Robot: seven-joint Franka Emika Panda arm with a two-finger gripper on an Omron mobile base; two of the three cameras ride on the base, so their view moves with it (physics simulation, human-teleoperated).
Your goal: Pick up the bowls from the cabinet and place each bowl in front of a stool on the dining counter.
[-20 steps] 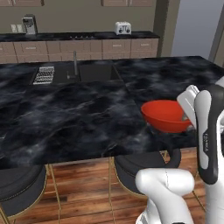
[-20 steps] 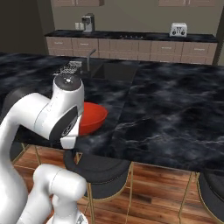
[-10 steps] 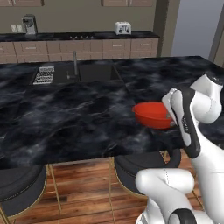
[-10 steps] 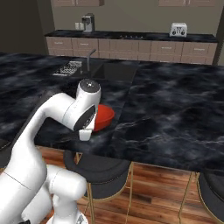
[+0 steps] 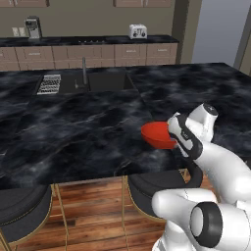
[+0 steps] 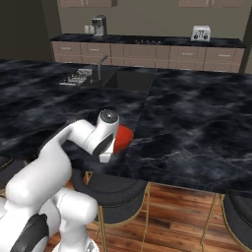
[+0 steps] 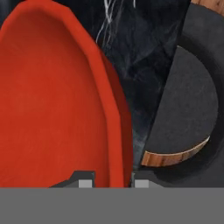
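Note:
The plain red bowl (image 5: 156,136) hangs low over the black marble dining counter (image 5: 73,127), close to its front edge; I cannot tell whether it touches the top. My gripper (image 5: 169,133) is shut on the bowl's right rim. The right base view shows the red bowl (image 6: 124,137) peeking out behind the hand, over the dining counter (image 6: 197,123). In the hand view my gripper (image 7: 113,180) straddles the rim of the red bowl (image 7: 52,109), one finger inside and one outside. A black stool (image 7: 183,109) stands below the counter edge. The patterned white bowl and the cabinet are out of view.
An inset sink (image 5: 105,81) with a faucet (image 5: 84,71) and a drying rack (image 5: 49,84) lies farther back on the island. Black stools (image 5: 157,188) (image 5: 22,211) stand under the front edge. A toaster (image 5: 138,32) and coffee machine (image 5: 33,27) sit on the rear counter.
The arm has stretched forward, carrying the red bowl farther in over the dining counter and lower toward its top. The gripper stays shut on the bowl's rim.

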